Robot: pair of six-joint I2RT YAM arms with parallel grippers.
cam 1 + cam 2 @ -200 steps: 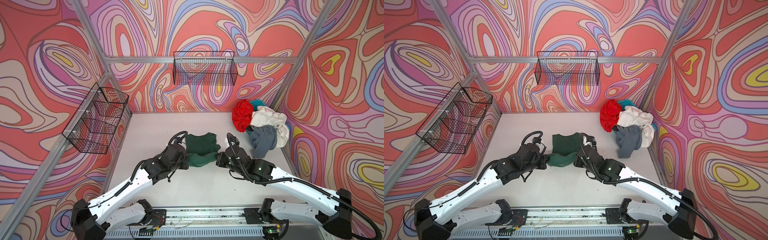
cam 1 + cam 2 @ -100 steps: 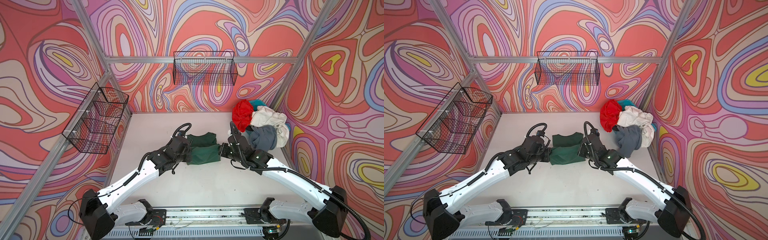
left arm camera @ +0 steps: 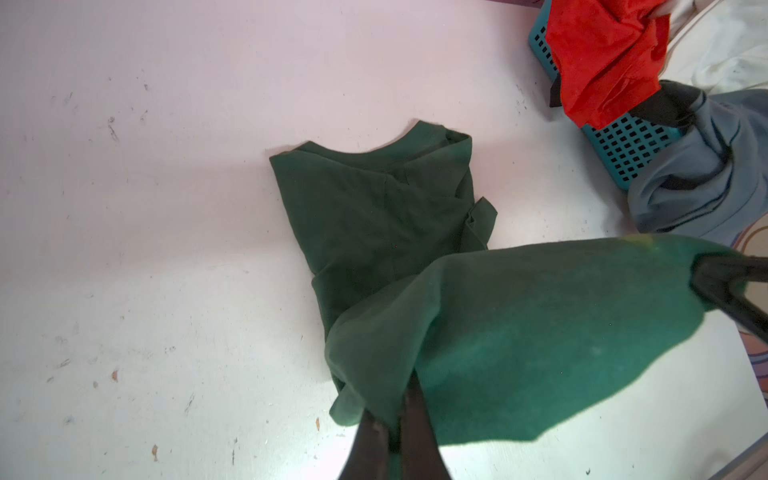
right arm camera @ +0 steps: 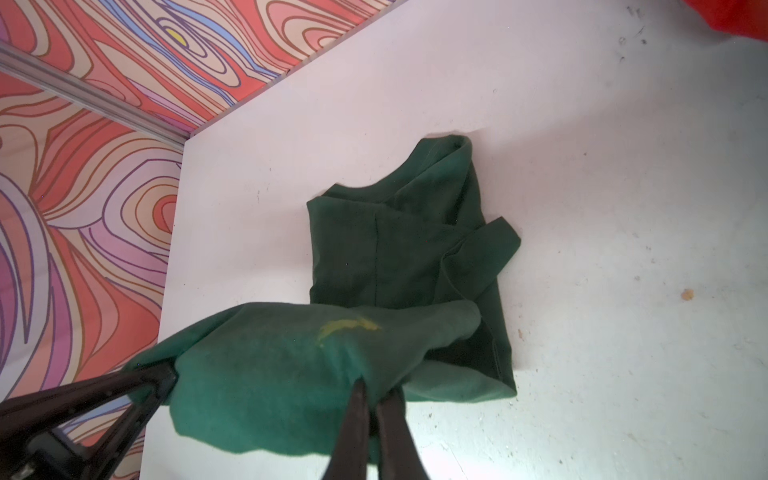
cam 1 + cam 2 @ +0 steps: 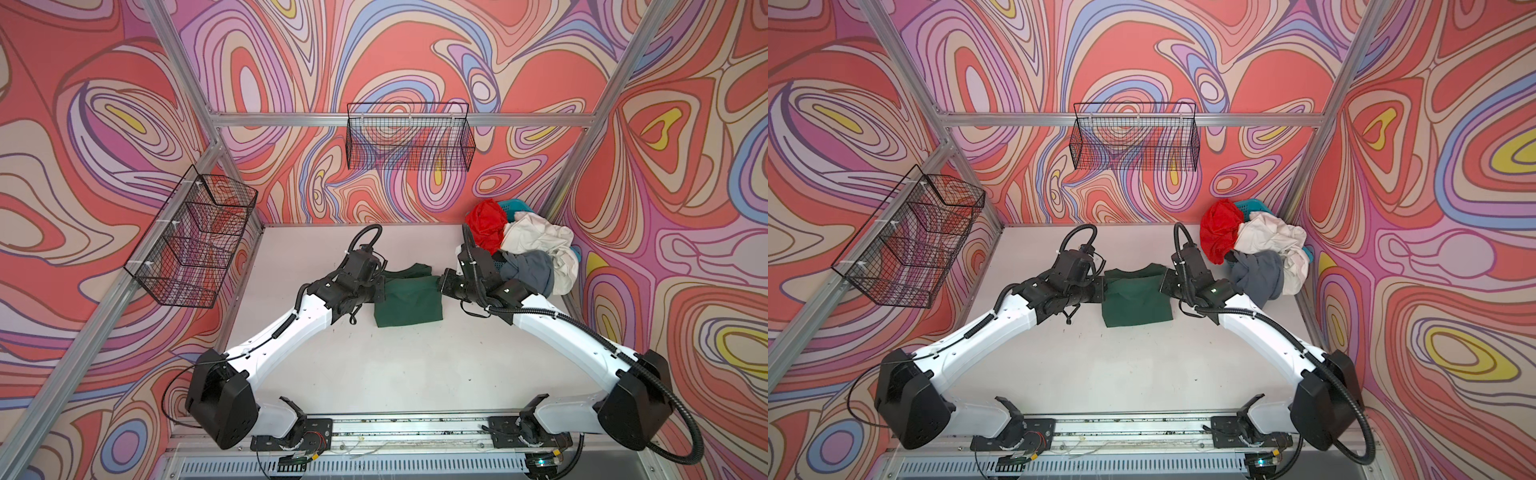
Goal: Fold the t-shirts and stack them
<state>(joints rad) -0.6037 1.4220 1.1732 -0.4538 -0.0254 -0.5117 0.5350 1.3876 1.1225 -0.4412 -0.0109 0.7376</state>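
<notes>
**Clamped tight: left gripper (image 3: pixel 395 401) and right gripper (image 4: pixel 376 392) both on the dark green t-shirt (image 3: pixel 374 216)**

So the left gripper is squeezed down on one corner of the shirt's edge, and the right gripper is pinched the same way on the opposite corner. The cloth between them is lifted and stretched into a raised flap that hangs over the rest of the shirt. That lower part lies flat on the white table (image 5: pixel 374 365), collar end toward the back wall. In both top views the shirt sits mid-table, right between the two wrists, and looks like a rough rectangle. The right wrist view shows a small yellowish mark on the held-up cloth.

Over in the far right corner, the other tees are heaped in and over a turquoise mesh basket (image 3: pixel 627 145). The red t-shirt (image 5: pixel 484 224) is nearest the back wall, with the off-white t-shirt (image 5: pixel 534 237) beside it. The grey-blue t-shirt (image 5: pixel 530 270) spills out the front, just beside the right arm.

A black wire basket (image 5: pixel 409 137) hangs on the back wall and a black wire rack (image 5: pixel 191 241) on the left wall.
</notes>
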